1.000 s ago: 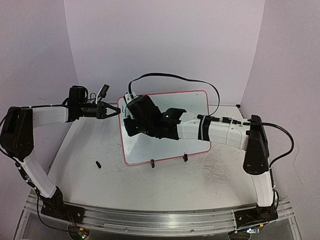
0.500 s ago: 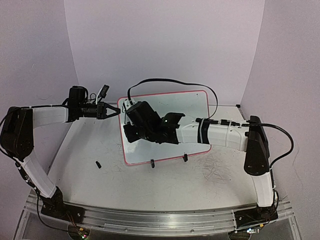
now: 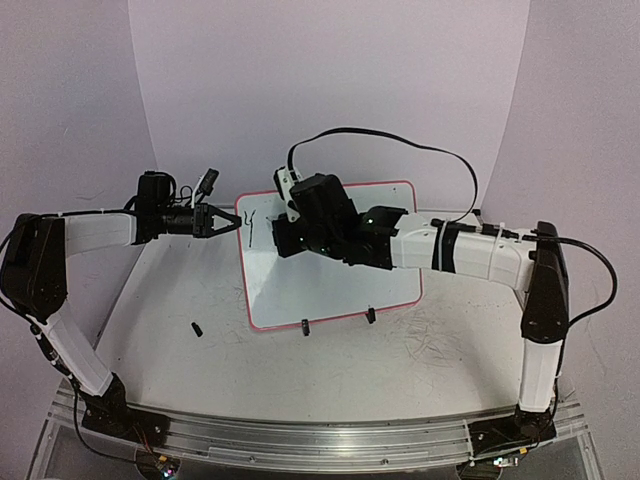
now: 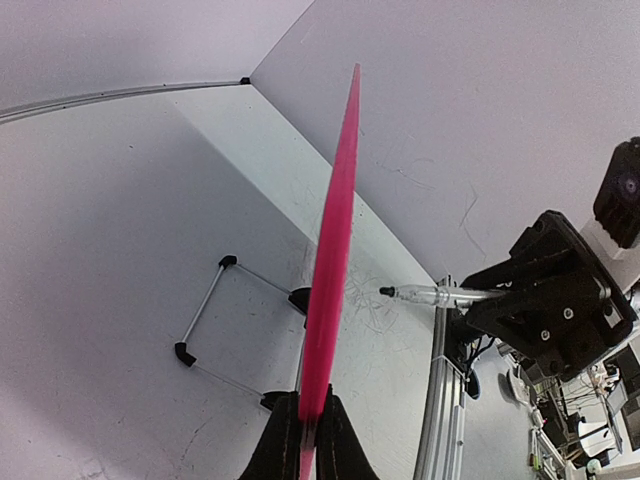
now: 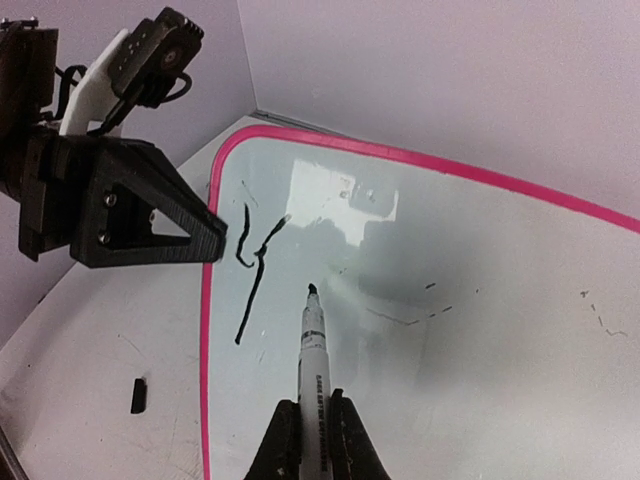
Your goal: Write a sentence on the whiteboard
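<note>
Whiteboard [image 3: 330, 290], propped upright on the table [image 3: 300, 370] by its wire stand [image 4: 205, 306], is clamped at its left rim by the left gripper [image 3: 232, 224]. A marker [image 5: 313, 350] is pinched in the right gripper [image 5: 315, 408], its tip just beside a black Y-shaped mark [image 5: 255, 255] near the board's upper left corner.

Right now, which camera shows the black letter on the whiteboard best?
The right wrist view: the letter looks big and clear on the whiteboard, near the marker tip. The top view shows it tiny. The left wrist view shows only the board's pink edge.
</note>
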